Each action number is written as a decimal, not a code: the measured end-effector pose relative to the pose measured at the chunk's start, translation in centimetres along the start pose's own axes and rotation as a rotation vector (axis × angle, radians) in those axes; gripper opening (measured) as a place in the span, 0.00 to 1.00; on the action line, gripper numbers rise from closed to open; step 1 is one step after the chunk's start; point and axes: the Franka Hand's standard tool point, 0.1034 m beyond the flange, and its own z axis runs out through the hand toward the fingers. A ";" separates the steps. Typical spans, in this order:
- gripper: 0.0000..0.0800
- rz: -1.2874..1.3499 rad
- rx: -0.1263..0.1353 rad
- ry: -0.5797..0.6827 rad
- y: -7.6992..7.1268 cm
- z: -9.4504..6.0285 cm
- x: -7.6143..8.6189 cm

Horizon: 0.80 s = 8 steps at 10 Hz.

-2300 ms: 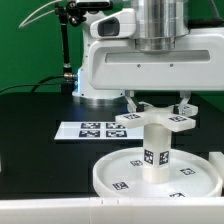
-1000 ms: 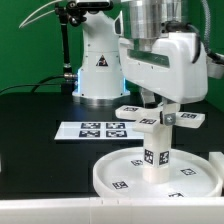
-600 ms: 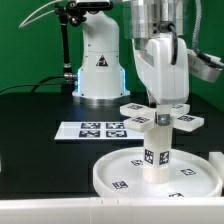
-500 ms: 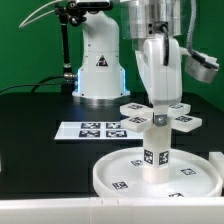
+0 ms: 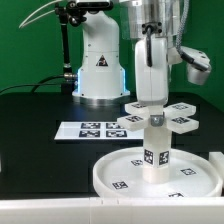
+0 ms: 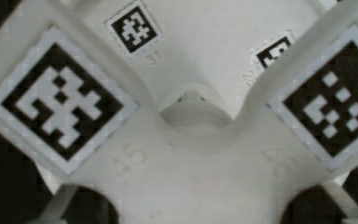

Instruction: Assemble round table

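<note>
Cross-shaped piece (image 5: 160,117) atop the leg (image 5: 156,150), clamped in the gripper (image 5: 156,106) directly above.

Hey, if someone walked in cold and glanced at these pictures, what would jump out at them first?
Probably the white stack at the front: a short cylinder leg standing upright on the large round disc, with the cross-shaped piece on top under the gripper. Behind, to the exterior view's left, the marker board lies flat on the black table.

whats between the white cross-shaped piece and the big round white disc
The short white cylinder leg, standing upright on the large rimmed round white disc and carrying the white cross-shaped four-arm piece on top. The exterior view shows this.
</note>
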 end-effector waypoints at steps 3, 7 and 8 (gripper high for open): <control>0.76 -0.012 0.000 -0.008 0.1 0.0 -0.2; 0.81 -0.093 0.035 -0.085 -0.1 -3.0 -1.1; 0.81 -0.099 0.032 -0.082 0.0 -2.8 -1.1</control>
